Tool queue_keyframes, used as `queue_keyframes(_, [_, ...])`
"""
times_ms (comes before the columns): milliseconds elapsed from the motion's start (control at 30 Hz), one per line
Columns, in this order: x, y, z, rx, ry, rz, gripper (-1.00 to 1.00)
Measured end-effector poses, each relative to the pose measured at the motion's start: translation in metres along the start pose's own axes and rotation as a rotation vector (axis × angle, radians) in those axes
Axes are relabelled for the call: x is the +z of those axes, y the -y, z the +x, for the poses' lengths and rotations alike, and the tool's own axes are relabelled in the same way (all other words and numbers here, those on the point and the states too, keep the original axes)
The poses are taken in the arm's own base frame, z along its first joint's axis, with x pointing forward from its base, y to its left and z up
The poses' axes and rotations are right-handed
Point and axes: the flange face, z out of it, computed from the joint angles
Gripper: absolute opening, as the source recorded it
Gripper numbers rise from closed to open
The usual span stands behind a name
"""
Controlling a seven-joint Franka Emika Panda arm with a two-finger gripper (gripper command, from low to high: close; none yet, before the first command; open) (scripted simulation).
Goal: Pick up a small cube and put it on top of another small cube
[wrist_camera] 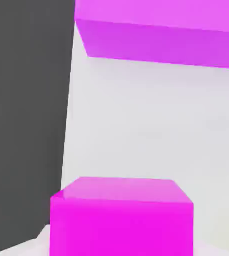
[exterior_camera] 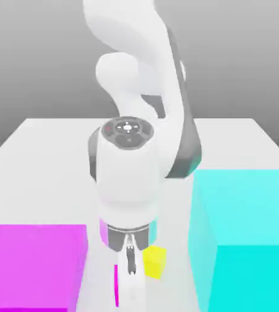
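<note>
At the exterior view's left, a large magenta block (exterior_camera: 32, 265) is seen resting at the near edge of the counter (exterior_camera: 50, 152). Just to its right, a thin magenta sliver marks the small magenta cube (exterior_camera: 116, 285), which is mostly hidden behind the arm from that camera. In the hand view the same cube (wrist_camera: 121, 220) is shown close up at the foot of the camera, held above the pale surface, with the large block (wrist_camera: 161, 35) well beyond it.

The tool (exterior_camera: 130, 259) is lowered over this cube and pointed straight down, and its jaws are drawn in narrow. The cube is judged to be pinched between them (the contact itself is hidden, so this is an inference from how the cube lies under the hand), and it appears already lifted off the counter.

Just to the right of the tool lies the small yellow cube (exterior_camera: 155, 262), near but apart from it, and also toward the near edge. That is the relation the coming move turns on: the stacking target is a short way to the exterior view's right of the tool, so a brief sideways carry would be called for.

Farthest right stands a large cyan block (exterior_camera: 245, 237), close beside the yellow cube, which would need to be kept clear of during the carry.
</note>
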Motion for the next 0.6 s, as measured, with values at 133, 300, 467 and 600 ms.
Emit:
queue_keyframes(133, [-0.025,0.068,0.056,0.054,-0.012,-0.005,-1.0])
queue_keyframes(300, [-0.067,0.137,0.138,0.107,0.004,-0.009,-1.0])
queue_keyframes(467, [-0.055,0.169,0.19,0.129,0.029,-0.006,-1.0])
queue_keyframes(600, [-0.042,0.17,0.191,0.129,0.029,-0.005,1.0])
